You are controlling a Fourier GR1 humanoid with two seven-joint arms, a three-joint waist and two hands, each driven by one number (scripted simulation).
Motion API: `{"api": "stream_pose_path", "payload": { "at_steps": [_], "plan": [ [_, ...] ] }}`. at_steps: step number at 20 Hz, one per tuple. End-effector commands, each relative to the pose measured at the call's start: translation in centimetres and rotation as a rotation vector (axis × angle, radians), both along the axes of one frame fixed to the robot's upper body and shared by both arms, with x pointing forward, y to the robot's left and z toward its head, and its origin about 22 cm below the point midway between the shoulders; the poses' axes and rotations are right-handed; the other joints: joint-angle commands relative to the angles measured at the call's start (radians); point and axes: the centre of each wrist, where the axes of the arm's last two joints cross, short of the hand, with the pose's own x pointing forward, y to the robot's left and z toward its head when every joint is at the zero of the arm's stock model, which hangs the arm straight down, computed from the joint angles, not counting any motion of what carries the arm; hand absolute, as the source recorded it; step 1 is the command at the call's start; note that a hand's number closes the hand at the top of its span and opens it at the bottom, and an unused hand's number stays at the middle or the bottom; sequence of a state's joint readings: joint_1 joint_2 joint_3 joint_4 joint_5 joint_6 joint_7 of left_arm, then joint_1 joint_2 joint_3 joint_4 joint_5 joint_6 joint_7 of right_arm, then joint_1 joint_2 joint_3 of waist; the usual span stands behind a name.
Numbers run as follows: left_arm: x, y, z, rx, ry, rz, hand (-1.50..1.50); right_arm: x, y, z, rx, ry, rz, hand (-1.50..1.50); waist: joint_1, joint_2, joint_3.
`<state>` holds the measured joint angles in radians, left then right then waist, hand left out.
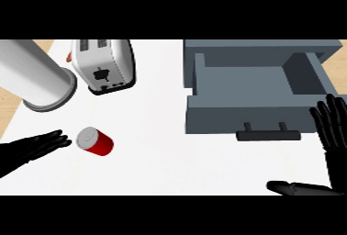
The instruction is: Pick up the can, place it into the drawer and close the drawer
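Head view, looking steeply down on a white desk (163, 151): the red can (95, 141) stands upright near the desk's left edge, its silver top facing up. Just beside it, at the left border, the left robot hand (32, 149) comes in with fingers straight and relaxed, their tips close to the can but not curled round it — holding nothing. Bare white surface stretches from the can toward the grey drawer (257, 87), which stands pulled open at the upper right, its dark handle (267, 134) jutting toward the viewer. The right robot hand (332, 133) rests at the right border beside the drawer's front corner, fingers spread and pointing up, thumb low near the bottom edge. At the upper left stand a white toaster (105, 64) and a large silver cylinder (34, 75) — both well apart from the can. Pale wood shows past the desk's left edge.
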<state>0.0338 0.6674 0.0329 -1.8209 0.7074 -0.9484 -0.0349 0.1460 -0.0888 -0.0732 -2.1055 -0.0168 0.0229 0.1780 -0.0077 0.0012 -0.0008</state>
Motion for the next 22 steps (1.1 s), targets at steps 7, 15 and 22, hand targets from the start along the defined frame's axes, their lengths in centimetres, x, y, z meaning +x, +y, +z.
{"api": "stream_pose_path", "payload": {
  "at_steps": [7,15,22],
  "plan": [
    [2.1,2.7,0.3,0.026,0.065,0.034,-1.50,-2.6,-1.1,-2.3,0.017,0.023,-0.018,-1.50,0.002,-0.002,0.001],
    [5.1,4.0,-2.2,0.029,0.102,0.022,-1.50,-0.9,-1.1,-1.3,0.013,-0.004,-0.019,-1.50,0.001,0.000,0.000],
    [4.3,1.5,-4.0,0.045,0.080,0.037,-1.50,-3.0,-4.0,-1.3,-0.003,0.015,-0.021,-1.50,0.003,-0.002,0.001]
  ]
}}
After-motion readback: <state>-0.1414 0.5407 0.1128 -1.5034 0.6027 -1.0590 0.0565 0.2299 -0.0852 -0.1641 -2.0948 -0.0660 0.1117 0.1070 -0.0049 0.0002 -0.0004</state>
